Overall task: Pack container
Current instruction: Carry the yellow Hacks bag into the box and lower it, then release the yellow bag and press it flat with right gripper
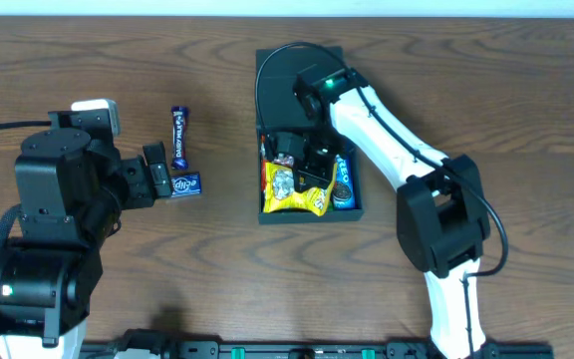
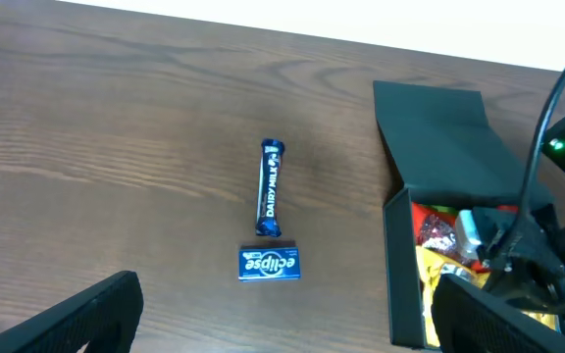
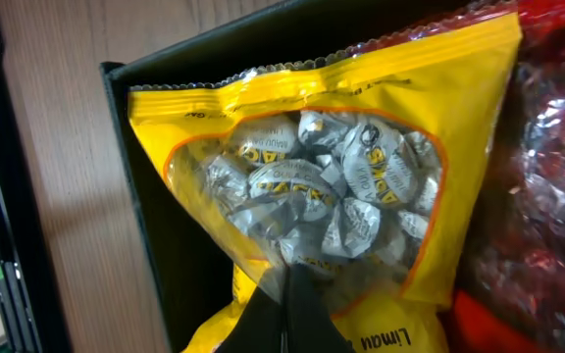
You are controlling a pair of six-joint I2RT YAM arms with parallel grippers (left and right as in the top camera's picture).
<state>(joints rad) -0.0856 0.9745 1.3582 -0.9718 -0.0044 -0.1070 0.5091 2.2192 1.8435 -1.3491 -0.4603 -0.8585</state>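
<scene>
The container [image 1: 312, 217] sits open at the middle of the wooden tabletop [image 1: 506, 90], its flap lid [image 1: 279, 75] laid back flat on the far side. My right arm [image 1: 387, 130] reaches down into it, and the right jaws are closed tight together. In the right wrist view their dark tips are low over a yellow bag [image 3: 322, 186] of foil-wrapped sweets, but I cannot tell whether they pinch its film. That bag lies against the container's wall, with a red packet [image 3: 547, 196] just beside it and a blue Oreo packet [image 1: 343, 181] along the other wall. The left jaws stand wide apart and hold nothing; both fingers [image 2: 96, 314] show at the bottom corners of the left wrist view. Just ahead of them on the bare wood lies a small blue eclipse pack [image 2: 270, 264]. A Dairy Milk bar [image 2: 271, 188] lies just beyond it, end-on to the pack (touching or a hair apart, I cannot say). Both are well apart from the container.
</scene>
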